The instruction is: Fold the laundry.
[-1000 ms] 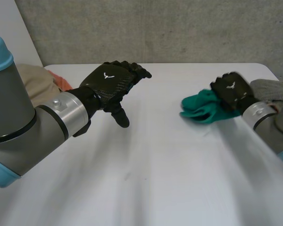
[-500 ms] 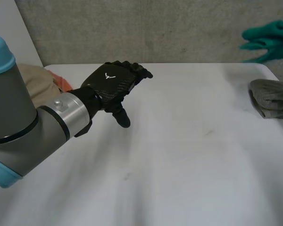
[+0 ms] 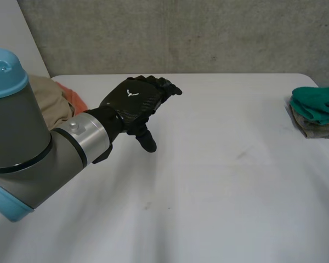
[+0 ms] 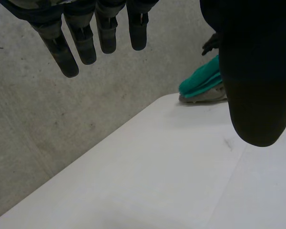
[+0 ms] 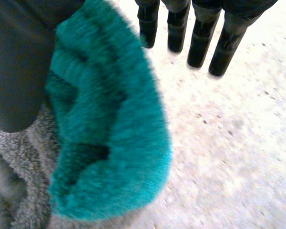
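A folded teal cloth point(image 3: 316, 103) lies on top of a folded grey cloth point(image 3: 319, 129) at the table's right edge. In the right wrist view the teal cloth point(image 5: 109, 143) rests on the grey one point(image 5: 14, 186), next to my right hand's thumb point(image 5: 14, 71). That hand's fingers point(image 5: 200, 43) are straight and apart from the cloth, so it is open. My left hand point(image 3: 136, 100) hovers open over the table's left half, holding nothing. From its wrist view the teal cloth point(image 4: 202, 81) shows far beyond its fingers point(image 4: 105, 33).
A heap of beige point(image 3: 46, 93) and orange laundry point(image 3: 75, 100) lies at the table's far left, behind my left arm. The white table point(image 3: 208, 186) ends at a concrete wall along the back.
My right hand carried the teal cloth up off the table and off to the right, set it down on the grey cloth and opened its fingers. My left hand barely moved.
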Motion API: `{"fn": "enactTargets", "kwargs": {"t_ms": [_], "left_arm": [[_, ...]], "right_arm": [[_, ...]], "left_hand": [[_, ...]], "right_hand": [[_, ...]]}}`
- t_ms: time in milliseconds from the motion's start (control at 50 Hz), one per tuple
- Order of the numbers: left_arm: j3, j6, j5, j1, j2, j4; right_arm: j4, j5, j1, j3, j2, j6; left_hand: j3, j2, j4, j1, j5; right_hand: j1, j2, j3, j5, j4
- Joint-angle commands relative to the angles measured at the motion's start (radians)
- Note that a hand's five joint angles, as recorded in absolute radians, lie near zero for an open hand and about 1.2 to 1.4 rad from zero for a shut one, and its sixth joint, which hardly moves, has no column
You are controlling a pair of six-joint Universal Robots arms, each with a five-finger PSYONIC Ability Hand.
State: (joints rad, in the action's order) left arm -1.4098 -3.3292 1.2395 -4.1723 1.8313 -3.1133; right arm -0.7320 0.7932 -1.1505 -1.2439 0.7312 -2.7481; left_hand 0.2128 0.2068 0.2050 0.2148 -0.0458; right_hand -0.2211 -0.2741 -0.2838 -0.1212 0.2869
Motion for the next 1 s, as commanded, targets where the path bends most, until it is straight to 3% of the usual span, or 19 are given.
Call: {"fn": "enactTargets", "kwargs": {"t_ms": [20,100,120,200,240,320,380,440,520,540,620,680,820,840,900,920,940,960,1000], "left_arm": [[0.000,0.002,0.000,0.008,-0.001,0.001],[0.000,0.002,0.000,0.009,-0.006,0.001],[0.002,0.002,0.000,0.009,-0.006,0.001],[0.003,0.002,0.000,0.008,-0.012,-0.001],[0.006,0.002,0.002,0.004,-0.014,-0.002],[0.012,0.001,0.038,-0.008,-0.015,-0.043],[0.014,-0.001,0.098,-0.041,-0.020,-0.094],[0.017,-0.019,0.173,-0.130,-0.021,-0.189],[0.049,-0.029,0.181,-0.299,0.003,-0.284],[0.061,-0.032,0.175,-0.372,0.038,-0.292],[0.123,-0.073,0.137,-0.514,0.176,-0.269],[0.160,-0.143,0.104,-0.566,0.262,-0.246],[0.248,-0.478,0.113,-0.644,0.492,-0.263],[0.259,-0.505,0.120,-0.649,0.515,-0.271],[0.281,-0.556,0.135,-0.657,0.575,-0.306],[0.282,-0.550,0.136,-0.657,0.583,-0.315],[0.279,-0.535,0.138,-0.655,0.589,-0.333],[0.278,-0.524,0.138,-0.651,0.589,-0.341],[0.273,-0.503,0.138,-0.640,0.586,-0.353]], "right_arm": [[0.261,0.187,0.031,0.020,0.155,0.096],[0.445,0.329,0.051,0.101,0.209,0.229],[0.495,0.403,0.051,0.133,0.218,0.293],[0.490,0.600,0.040,0.185,0.289,0.398],[0.445,0.641,0.025,0.181,0.319,0.390],[0.310,0.603,-0.121,0.098,0.404,0.265],[0.218,0.508,-0.207,-0.038,0.514,0.096],[0.145,0.384,-0.253,-0.209,0.644,-0.061],[0.070,0.267,-0.343,-0.407,0.752,-0.177],[0.062,0.258,-0.363,-0.436,0.760,-0.183],[0.051,0.250,-0.498,-0.549,0.761,-0.157],[0.065,0.251,-0.551,-0.606,0.751,-0.102],[0.126,0.267,-0.558,-0.644,0.670,0.008],[0.135,0.270,-0.557,-0.644,0.659,0.019],[0.166,0.274,-0.554,-0.644,0.628,0.060],[0.172,0.277,-0.552,-0.643,0.623,0.070],[0.178,0.279,-0.552,-0.643,0.622,0.077],[0.184,0.281,-0.551,-0.641,0.620,0.083],[0.194,0.281,-0.551,-0.641,0.619,0.097]], "left_hand": [[0.021,0.027,0.029,0.019,-0.014],[0.021,0.027,0.029,0.019,-0.014],[0.018,0.024,0.026,0.016,-0.011],[0.018,0.024,0.026,0.016,-0.011],[0.013,0.019,0.020,0.011,-0.005],[0.007,0.013,0.014,0.005,0.001],[-0.017,-0.011,-0.009,-0.019,0.024],[-0.034,-0.028,-0.027,-0.036,0.042],[-0.037,-0.031,-0.030,-0.039,0.045],[-0.037,-0.031,-0.030,-0.039,0.045],[-0.032,-0.026,-0.024,-0.034,0.039],[-0.029,-0.023,-0.021,-0.031,0.036],[0.006,0.012,0.014,0.004,0.001],[0.041,0.047,0.049,0.039,-0.034],[0.431,0.437,0.439,0.429,-0.424],[0.601,0.607,0.609,0.599,-0.593],[0.960,0.966,0.968,0.958,-0.953],[1.164,1.170,1.172,1.162,-1.157],[1.183,1.189,1.191,1.181,-1.176]], "right_hand": [[0.047,0.100,0.109,0.121,-0.112],[0.047,0.100,0.109,0.121,-0.112],[0.047,0.100,0.109,0.121,-0.112],[0.047,0.100,0.109,0.121,-0.112],[0.047,0.100,0.109,0.121,-0.112],[0.047,0.100,0.109,0.121,-0.112],[0.047,0.100,0.109,0.121,-0.112],[0.047,0.100,0.109,0.121,-0.112],[0.047,0.100,0.109,0.121,-0.112],[0.047,0.100,0.109,0.121,-0.112],[0.047,0.100,0.109,0.121,-0.112],[0.047,0.100,0.109,0.121,-0.112],[0.047,0.100,0.109,0.121,-0.112],[0.047,0.100,0.109,0.121,-0.112],[0.047,0.100,0.109,0.121,-0.112],[0.047,0.100,0.109,0.121,-0.112],[0.047,0.100,0.109,0.121,-0.112],[0.047,0.100,0.109,0.121,-0.112],[0.047,0.100,0.109,0.121,-0.112]]}}
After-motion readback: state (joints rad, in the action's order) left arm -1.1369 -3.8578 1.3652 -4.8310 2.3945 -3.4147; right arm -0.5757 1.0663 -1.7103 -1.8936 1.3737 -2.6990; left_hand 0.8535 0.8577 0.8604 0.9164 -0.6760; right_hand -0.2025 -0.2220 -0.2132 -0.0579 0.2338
